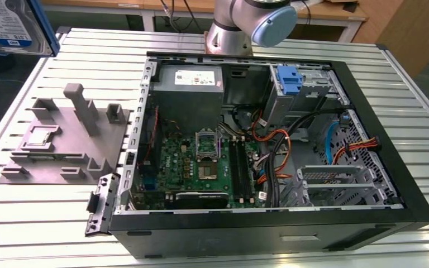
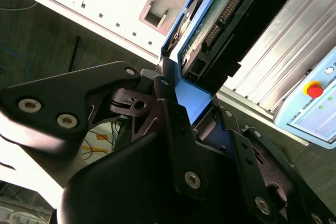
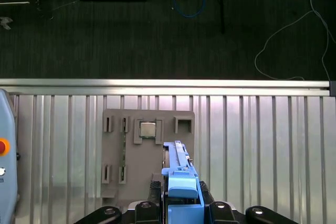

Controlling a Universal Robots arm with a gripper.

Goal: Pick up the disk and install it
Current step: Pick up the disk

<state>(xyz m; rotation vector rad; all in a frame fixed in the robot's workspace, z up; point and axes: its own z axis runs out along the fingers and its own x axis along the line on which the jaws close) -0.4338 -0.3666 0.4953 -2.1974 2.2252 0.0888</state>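
Up at the exterior view's upper left, find the disk (image 1: pixel 9 25) — raised well clear of the desk (image 1: pixel 43 223) and of the grey stand (image 1: pixel 58 139) on it, and well apart from the open computer case (image 1: pixel 415 206). Confirm in the first wrist view: seen edge-on, blue carrier frame (image 3: pixel 182 184) toward the camera, with the stand beyond it.

Check the claw (image 2: pixel 194 103) in the second wrist view. Closed on the carrier frame at one end of the disk; grips nothing else. Note the connector edge and circuit-board face reaching away from the fingers (image 2: pixel 176 129), unsupported.

Judge the step in hand as the carry toward the case. To do it well:

- Treat the grip as a one-end hold on plastic, likely to let the free end swing — move smoothly, without jerks or sharp wrist turns.
- Hold height until past the case's black rim.
- Stay clear of the orange and black cables (image 1: pixel 274 156) lying across the case interior.
- Do not mistake the bare blue bracket (image 1: pixel 292 84) near the power supply (image 1: pixel 188 81) for the disk.
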